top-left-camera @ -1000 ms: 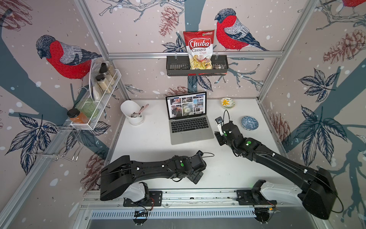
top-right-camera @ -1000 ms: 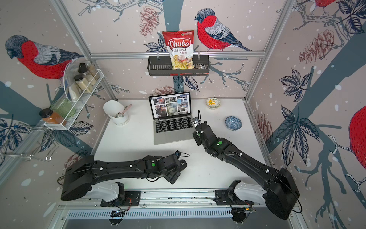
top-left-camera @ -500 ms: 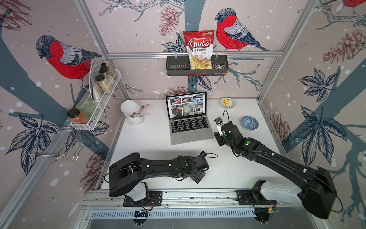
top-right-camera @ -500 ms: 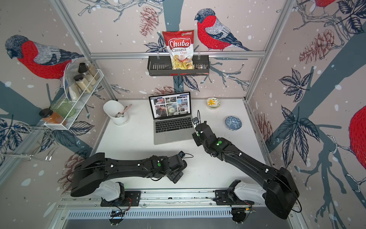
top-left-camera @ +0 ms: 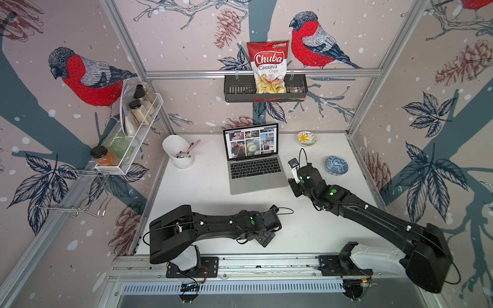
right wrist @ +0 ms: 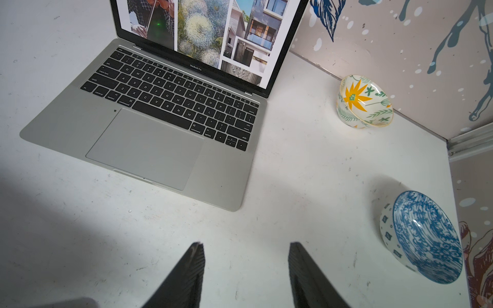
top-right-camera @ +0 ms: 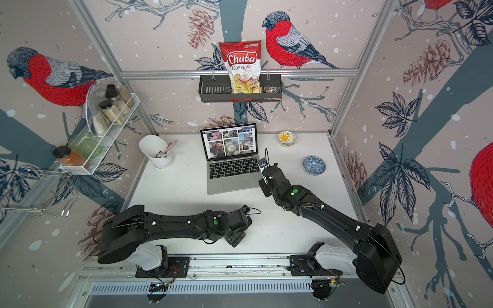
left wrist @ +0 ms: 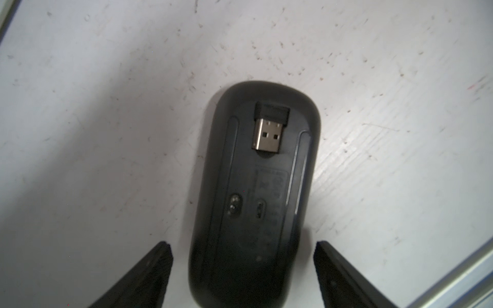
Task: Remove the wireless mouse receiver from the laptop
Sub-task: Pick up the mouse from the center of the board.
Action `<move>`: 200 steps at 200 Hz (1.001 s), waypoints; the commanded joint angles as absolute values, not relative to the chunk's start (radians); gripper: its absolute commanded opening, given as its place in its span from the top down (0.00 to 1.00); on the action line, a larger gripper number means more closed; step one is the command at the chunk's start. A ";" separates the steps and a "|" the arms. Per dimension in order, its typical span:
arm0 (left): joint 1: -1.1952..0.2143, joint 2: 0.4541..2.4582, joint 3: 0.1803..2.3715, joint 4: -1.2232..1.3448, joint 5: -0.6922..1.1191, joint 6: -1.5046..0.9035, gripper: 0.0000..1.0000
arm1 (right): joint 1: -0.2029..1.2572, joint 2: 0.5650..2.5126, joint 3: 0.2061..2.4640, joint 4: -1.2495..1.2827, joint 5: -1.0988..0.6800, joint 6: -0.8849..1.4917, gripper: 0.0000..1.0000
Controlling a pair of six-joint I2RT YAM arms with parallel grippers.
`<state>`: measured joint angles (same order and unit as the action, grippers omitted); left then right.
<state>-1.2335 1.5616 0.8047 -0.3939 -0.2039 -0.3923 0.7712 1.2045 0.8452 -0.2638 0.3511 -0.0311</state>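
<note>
The one wireless mouse receiver [left wrist: 269, 128] sits in the underside of the one upturned mouse [left wrist: 256, 213], at 12 o'clock from the left gripper [left wrist: 242, 244], whose wide-spread fingers flank the mouse untouching, while the right gripper [right wrist: 245, 245], parted and empty, stands at 4 o'clock of the one laptop [right wrist: 144, 149], two bowls [right wrist: 362, 101] [right wrist: 424, 234] at its 2 and 3 o'clock.

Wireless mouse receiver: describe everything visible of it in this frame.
The wireless mouse receiver is a stubby USB plug: short black plastic cap, bare silver metal connector with square holes. It lies flat on the upturned underside of the black mouse, unplugged from any port, untouched by the left gripper.
</note>
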 commanded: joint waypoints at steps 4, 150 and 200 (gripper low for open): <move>-1.236 1.569 0.803 -0.372 -0.183 -0.381 0.17 | 0.771 1.206 0.849 -0.273 0.354 -0.038 0.47; -1.235 1.590 0.803 -0.353 -0.192 -0.362 0.32 | 0.770 1.205 0.850 -0.285 0.359 -0.035 0.48; -1.236 1.589 0.794 -0.322 -0.214 -0.353 0.36 | 0.738 1.187 0.835 -0.305 0.335 0.060 0.50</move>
<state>-1.2343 1.5864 0.8028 -0.3588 -0.1875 -0.3664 0.7589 1.1999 0.8433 -0.2802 0.3508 -0.0174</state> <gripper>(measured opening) 0.643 0.511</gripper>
